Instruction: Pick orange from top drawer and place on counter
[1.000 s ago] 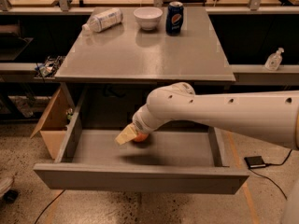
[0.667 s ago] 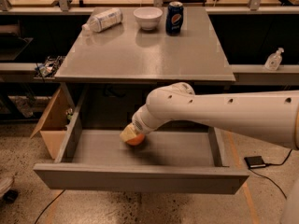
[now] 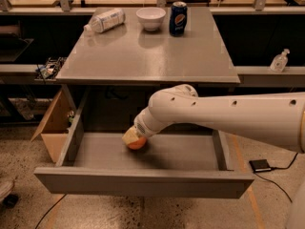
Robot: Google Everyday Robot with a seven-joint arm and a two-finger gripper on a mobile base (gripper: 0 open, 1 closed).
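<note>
Reaching into the top drawer [image 3: 143, 181] from the right: 1 white arm [image 3: 228, 116]; its gripper [image 3: 131, 138] sits low over the drawer floor, left of centre and nearer the back wall than the front panel; it is set against the upper left side of the orange [image 3: 138, 144]; whether it is clamped on the fruit or only touching it cannot be told.
Orange: 1; on the drawer floor, partly covered by the gripper's pale tip.
Top drawer: standing open below the counter [image 3: 152, 51], front panel toward the camera.
Counter: grey top; along its far edge, 1 clear plastic bottle [image 3: 106, 20] lying on its side near the far left corner; 1 white bowl [image 3: 150, 18] upright at mid-edge; 1 blue can [image 3: 178, 18] upright just right of the bowl.
Floor: 1 open cardboard box [image 3: 52, 128] beside the drawer's left wall; 1 small black device [image 3: 260, 165] near the drawer's right front corner.
</note>
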